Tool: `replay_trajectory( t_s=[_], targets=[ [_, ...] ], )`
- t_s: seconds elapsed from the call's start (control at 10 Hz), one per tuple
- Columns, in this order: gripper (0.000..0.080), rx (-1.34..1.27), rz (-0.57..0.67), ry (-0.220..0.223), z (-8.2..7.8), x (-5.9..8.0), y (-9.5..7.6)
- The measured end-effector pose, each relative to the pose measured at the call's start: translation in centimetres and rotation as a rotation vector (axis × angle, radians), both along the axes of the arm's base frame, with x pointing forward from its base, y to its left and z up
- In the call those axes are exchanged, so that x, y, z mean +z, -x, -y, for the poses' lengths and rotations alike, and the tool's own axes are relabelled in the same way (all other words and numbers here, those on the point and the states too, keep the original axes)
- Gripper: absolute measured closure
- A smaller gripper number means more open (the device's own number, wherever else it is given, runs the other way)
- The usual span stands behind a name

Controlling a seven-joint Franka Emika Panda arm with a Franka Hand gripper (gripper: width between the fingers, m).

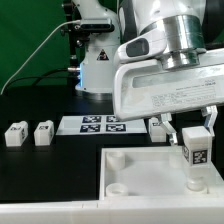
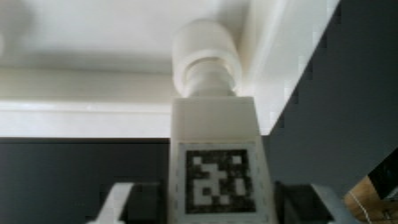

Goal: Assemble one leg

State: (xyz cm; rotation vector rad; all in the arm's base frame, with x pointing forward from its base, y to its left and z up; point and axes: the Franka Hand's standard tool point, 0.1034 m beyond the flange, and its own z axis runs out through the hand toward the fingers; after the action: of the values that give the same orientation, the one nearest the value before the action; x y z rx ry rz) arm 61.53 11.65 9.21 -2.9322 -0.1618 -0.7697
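Observation:
My gripper (image 1: 196, 132) is shut on a leg (image 1: 196, 156), a small white square block with a black-and-white tag, held upright over the right end of the large white panel (image 1: 140, 170). The leg's lower end is at a corner socket near the panel's right edge. In the wrist view the leg (image 2: 219, 150) runs between my fingers (image 2: 128, 203), and its threaded tip (image 2: 208, 60) meets the panel (image 2: 107, 100). Two more legs (image 1: 14, 134) (image 1: 43, 133) lie on the black table at the exterior view's left. Another leg (image 1: 157, 128) lies behind the panel.
The marker board (image 1: 98, 124) lies flat on the table behind the panel. A white robot base and a stand (image 1: 98, 60) rise at the back. A white cable (image 1: 30, 60) runs along the back left.

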Motion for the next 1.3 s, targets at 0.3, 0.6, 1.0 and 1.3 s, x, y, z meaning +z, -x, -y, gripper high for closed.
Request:
replay_trajectory(
  t_s=[0.3, 0.6, 1.0, 1.3],
  targets=[
    [0.0509, 0.006, -0.017, 0.006, 0.2, -1.4, 0.5],
    [0.0508, -0.020, 0.039, -0.005, 0.0, -1.6, 0.3],
    [0.0319, -0.037, 0.055, 0.003, 0.1, -1.6, 0.2],
    [0.0152, -0.036, 0.056, 0.003, 0.1, -1.6, 0.2]
  ],
)
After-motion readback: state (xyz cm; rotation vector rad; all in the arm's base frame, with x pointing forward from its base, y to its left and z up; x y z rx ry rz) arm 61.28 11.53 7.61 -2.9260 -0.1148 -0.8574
